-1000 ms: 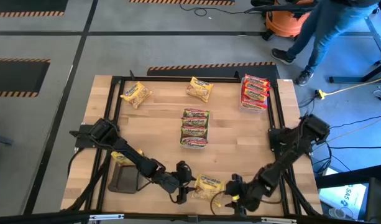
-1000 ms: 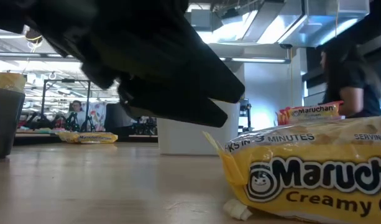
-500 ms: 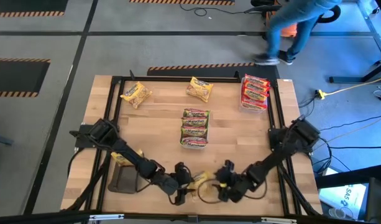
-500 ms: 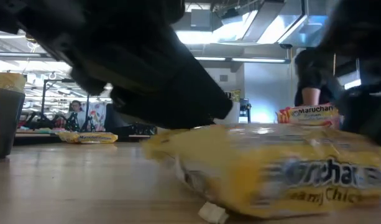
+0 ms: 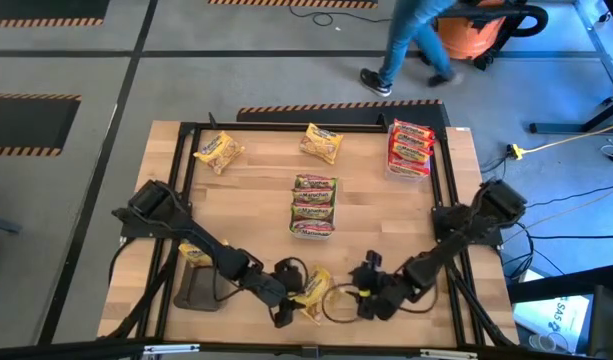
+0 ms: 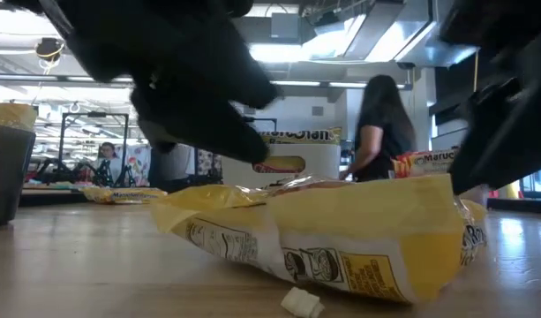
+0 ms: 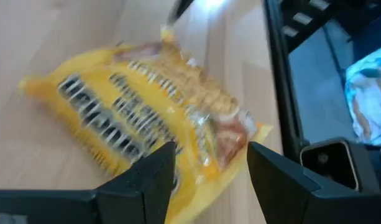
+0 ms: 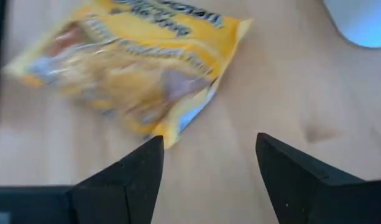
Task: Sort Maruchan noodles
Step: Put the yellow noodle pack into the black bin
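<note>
I see the wooden bench (image 5: 371, 215) carrying packets at its far side and centre. At its near edge, one yellow noodle packet (image 5: 312, 288) lies between my left pincer (image 5: 286, 295) and right pincer (image 5: 368, 290). Both stand parted, gripping nothing; the left fingers straddle one packet corner.

Near edge of the surface (image 5: 376, 215): one noodle packet (image 5: 312, 290) lies between the two pincers, the left pincer (image 5: 286, 292) just beside it on the left, the right pincer (image 5: 366, 287) near it on the right. A tray (image 5: 196, 290) sits at the near left, with another packet (image 5: 195, 254) at its far end. Centre: four packets (image 5: 314, 206) in a row running front to back. Far edge: one packet left (image 5: 219, 151), one at the middle (image 5: 321, 142), and a stack at the right corner (image 5: 410, 147). A person (image 5: 411, 45) is on the floor beyond.
</note>
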Available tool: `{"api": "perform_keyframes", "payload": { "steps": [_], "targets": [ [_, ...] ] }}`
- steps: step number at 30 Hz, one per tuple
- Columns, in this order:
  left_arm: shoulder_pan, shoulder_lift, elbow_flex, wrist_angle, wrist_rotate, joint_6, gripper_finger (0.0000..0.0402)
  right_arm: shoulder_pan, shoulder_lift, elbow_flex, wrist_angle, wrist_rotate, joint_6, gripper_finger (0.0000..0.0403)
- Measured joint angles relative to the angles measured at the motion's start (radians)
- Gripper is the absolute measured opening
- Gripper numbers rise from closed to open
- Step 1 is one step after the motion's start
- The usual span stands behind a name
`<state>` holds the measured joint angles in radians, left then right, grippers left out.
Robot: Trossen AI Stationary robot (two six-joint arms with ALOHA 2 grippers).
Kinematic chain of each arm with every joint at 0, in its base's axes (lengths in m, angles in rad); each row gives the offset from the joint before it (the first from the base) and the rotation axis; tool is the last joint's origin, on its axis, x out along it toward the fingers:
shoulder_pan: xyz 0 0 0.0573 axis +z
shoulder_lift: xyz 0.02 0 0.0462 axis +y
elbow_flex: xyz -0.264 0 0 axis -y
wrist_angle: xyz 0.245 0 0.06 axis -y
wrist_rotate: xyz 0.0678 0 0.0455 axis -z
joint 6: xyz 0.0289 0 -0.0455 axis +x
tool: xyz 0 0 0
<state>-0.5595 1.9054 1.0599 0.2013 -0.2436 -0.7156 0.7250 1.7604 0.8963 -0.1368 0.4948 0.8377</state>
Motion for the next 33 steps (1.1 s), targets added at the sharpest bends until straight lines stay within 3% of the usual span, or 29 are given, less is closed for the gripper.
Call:
{"api": "perform_keyframes", "payload": {
  "steps": [6, 13, 21, 33],
  "targets": [
    [0.039, -0.047, 0.000, -0.126, 0.026, -0.117, 0.0225, 0.083, -0.004, 0.000, 0.120, 0.038, 0.006, 0.0237],
    [0.104, 0.004, -0.002, -0.150, 0.098, -0.260, 0.0271, 0.113, 0.087, 0.001, 0.347, 0.137, -0.146, 0.0237],
    [0.129, 0.035, 0.000, -0.112, 0.106, -0.279, 0.0270, 0.087, 0.180, 0.000, 0.463, 0.179, -0.237, 0.0237],
    [0.140, 0.041, 0.000, -0.031, 0.253, -0.342, 0.0268, 0.079, 0.267, 0.000, 0.485, 0.196, -0.242, 0.0237]
  ]
}}
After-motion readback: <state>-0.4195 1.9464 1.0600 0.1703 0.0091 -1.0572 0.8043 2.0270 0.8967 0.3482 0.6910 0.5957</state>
